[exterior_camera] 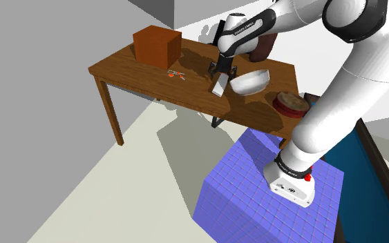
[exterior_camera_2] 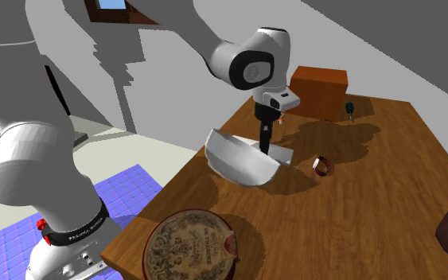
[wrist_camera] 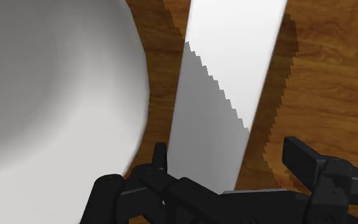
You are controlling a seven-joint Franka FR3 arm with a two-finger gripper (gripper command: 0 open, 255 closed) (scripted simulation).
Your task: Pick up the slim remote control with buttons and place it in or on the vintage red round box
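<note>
The pincer (wrist_camera: 229, 153) hangs released, fingers straddling without touching the plain white slim remote (wrist_camera: 228, 63) lying flat on the wooden bench (exterior_camera: 120, 67), with, in the shoulder view, a white bowl (exterior_camera: 249, 81) at its three o'clock and the red round box (exterior_camera: 289, 103) at four.

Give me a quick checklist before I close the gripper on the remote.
1. The gripper is open: ok, fingers stand apart.
2. The remote is between the fingers: ok, lying flat on the table, not yet clasped.
3. Fingers clear of the bowl: cannot tell, its rim lies very close to one finger.
4. Top of the round box is free: ok, nothing lies on it.
5. Straight low path to the round box: not ok, the bowl stands between; probably lift over it.
</note>
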